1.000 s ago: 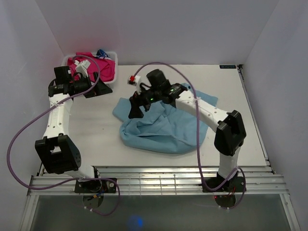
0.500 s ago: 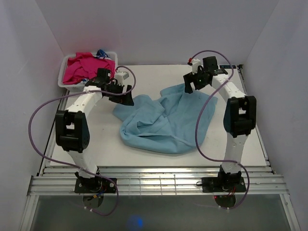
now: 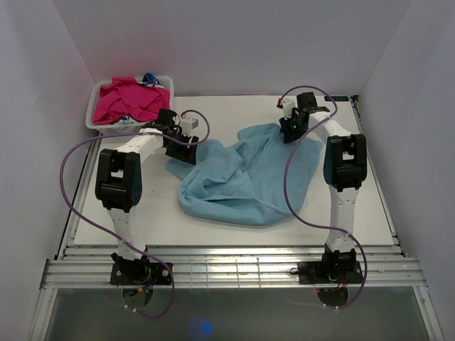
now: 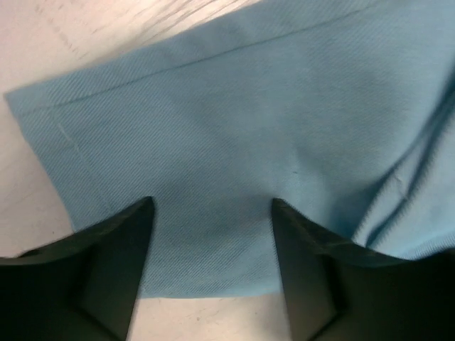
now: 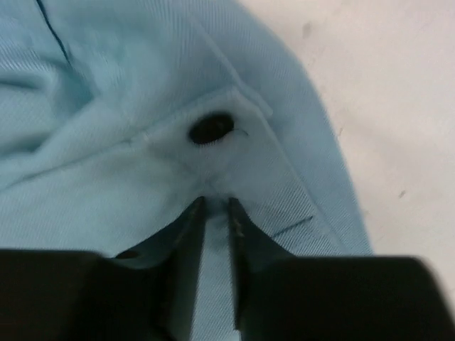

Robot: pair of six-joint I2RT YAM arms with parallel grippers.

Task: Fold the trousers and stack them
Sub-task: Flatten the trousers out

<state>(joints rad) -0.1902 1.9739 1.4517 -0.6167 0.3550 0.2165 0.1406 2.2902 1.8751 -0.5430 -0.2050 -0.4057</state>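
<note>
The trousers (image 3: 242,177) lie crumpled in a loose heap around the middle of the white surface (image 3: 142,206), not folded, with one part spreading toward the far right. The left pincer (image 3: 183,147) is at the far left corner of the cloth. In the left wrist view, this pincer (image 4: 212,206) stands wide, and its two dark fingers (image 4: 117,249) are set on either side of a flat hemmed end of the trousers (image 4: 234,128), which rests on the surface. The right pincer (image 3: 290,131) is at the far right part of the garment. In its own view, the right pincer (image 5: 215,204) is narrow and is over the light blue cloth (image 5: 106,185), just below a small dark oval (image 5: 211,129); I cannot tell if this is a button or a hole. A white basket (image 3: 92,122) with pink garments (image 3: 131,99) stands at the far left corner, apart from the trousers.
</note>
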